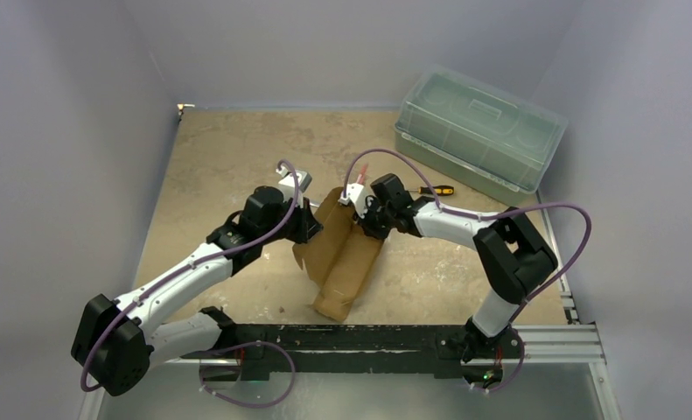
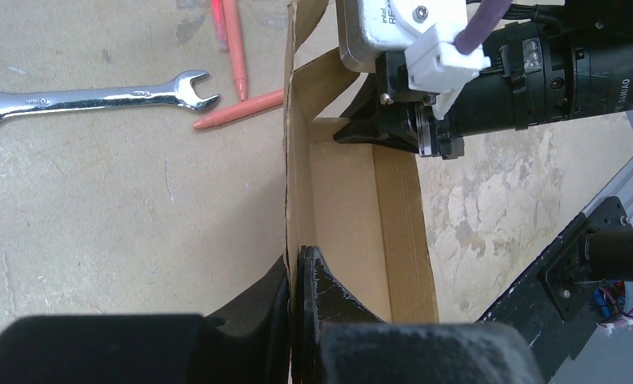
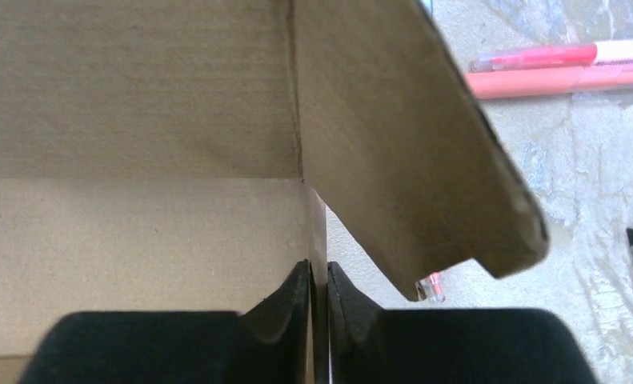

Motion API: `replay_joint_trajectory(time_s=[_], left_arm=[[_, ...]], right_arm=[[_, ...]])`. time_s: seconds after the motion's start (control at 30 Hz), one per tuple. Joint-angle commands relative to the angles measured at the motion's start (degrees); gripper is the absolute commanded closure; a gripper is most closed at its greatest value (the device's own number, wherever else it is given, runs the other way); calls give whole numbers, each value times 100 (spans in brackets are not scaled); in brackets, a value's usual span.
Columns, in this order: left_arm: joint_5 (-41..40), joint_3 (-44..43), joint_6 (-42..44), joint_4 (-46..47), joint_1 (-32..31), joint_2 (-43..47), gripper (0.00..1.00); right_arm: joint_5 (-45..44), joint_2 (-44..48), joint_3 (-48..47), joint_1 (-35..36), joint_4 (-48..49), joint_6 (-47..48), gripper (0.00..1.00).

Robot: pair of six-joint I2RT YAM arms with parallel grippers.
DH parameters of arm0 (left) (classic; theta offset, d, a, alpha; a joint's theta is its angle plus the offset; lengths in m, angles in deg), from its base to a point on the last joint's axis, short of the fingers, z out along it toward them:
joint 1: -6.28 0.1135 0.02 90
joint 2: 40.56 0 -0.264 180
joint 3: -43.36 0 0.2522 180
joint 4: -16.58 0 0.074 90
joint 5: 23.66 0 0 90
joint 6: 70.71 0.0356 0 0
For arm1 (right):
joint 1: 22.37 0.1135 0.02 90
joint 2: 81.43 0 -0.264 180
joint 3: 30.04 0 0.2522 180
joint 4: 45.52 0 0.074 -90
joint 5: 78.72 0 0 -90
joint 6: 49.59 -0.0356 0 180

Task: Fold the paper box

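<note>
Mottled beige table (image 1: pixel 237 149), pale grey walls on three sides. We note left gripper (image 2: pixel 297 270) pinched tight on side wall of paper box (image 1: pixel 346 254); right gripper (image 3: pixel 319 276) pinched on another panel edge. Far end of box partly hidden behind right wrist from above. Box mid-table between arms: plain brown, half-formed, flaps raised. Wrench (image 2: pixel 81 98) beside it; green-tinted bin (image 1: pixel 478 131) back right.

Paper box (image 1: pixel 349 262): brown cardbd, part-folded, walls up, ctr of table (image 1: pixel 237 149).
</note>
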Motion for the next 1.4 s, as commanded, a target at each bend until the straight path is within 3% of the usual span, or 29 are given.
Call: replay_joint_trajectory(time_s=[0.0, 0.1, 0.17, 0.33, 0.6, 0.83, 0.93, 1.0, 1.1, 1.13, 1.23, 1.37], left_arm=[[65, -218, 58, 251, 25, 65, 96], [78, -222, 67, 256, 19, 52, 94], [78, -222, 72, 235, 27, 52, 93], [8, -277, 118, 143, 25, 90, 88], [-113, -345, 192, 48, 18, 199, 68], [80, -338, 216, 67, 26, 106, 67], [104, -311, 232, 67, 19, 105, 68], [105, -305, 257, 67, 20, 105, 69], [139, -333, 317, 88, 20, 47, 74], [183, -361, 343, 85, 21, 11, 77], [359, -472, 435, 93, 20, -159, 86], [572, -573, 505, 185, 19, -421, 93]], right_arm=[[-138, 60, -85, 34, 108, 27, 78], [-54, 137, -81, 29, 97, -9, 63], [48, 186, -106, 29, 61, -24, 58], [346, 285, -159, 5, 40, -99, 53], [1153, 593, -327, -387, -387, 207, 46], [2302, 1092, -491, -927, -1334, 1178, 46], [2726, 1425, -423, -1249, -1667, 1724, 49], [2877, 1738, -184, -1374, -1618, 2106, 56], [2833, 2249, 440, -1390, -1572, 3295, 93], [2830, 2389, 656, -1390, -1624, 3822, 100], [2404, 2606, 1174, -1390, -1721, 5017, 100], [1988, 2183, 1085, -1390, -1818, 5335, 100]])
